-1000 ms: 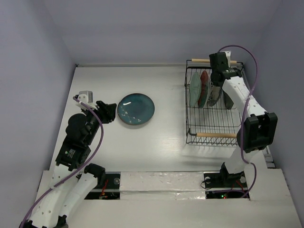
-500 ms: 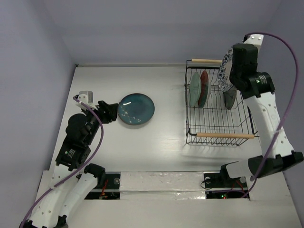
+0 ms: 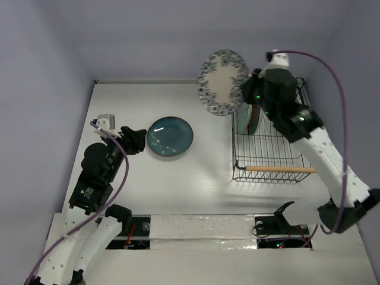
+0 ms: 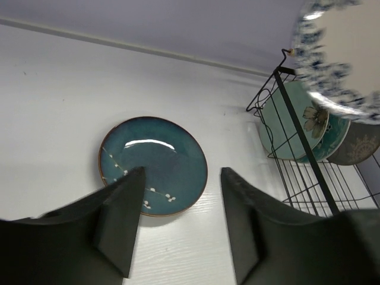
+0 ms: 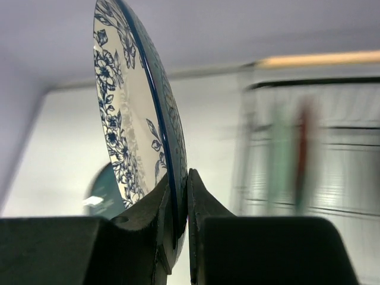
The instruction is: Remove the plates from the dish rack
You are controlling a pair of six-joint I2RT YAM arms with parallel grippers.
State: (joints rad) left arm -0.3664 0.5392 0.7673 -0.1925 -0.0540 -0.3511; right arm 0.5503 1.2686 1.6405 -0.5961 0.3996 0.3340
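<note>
My right gripper [image 3: 252, 83] is shut on the rim of the white plate with blue floral pattern [image 3: 222, 81] and holds it high in the air, left of the dish rack [image 3: 267, 155]. In the right wrist view the plate [image 5: 127, 113] stands edge-on between my fingers [image 5: 199, 208]. In the rack stand a pale mint green plate [image 4: 285, 122], a red one with a teal flower and a dark one [image 4: 359, 145]. A dark teal plate [image 3: 170, 136] lies flat on the table. My left gripper [image 4: 181, 178] is open and empty, just beside the teal plate [image 4: 154, 163].
The white table ends at a grey back wall and side walls. The rack's near wooden handle [image 3: 279, 170] lies across its front. My right arm [image 3: 320, 148] reaches over the rack.
My right gripper has lifted the floral plate out of the rack and swung it up and to the left, clear of the rack. The left arm has not moved.
</note>
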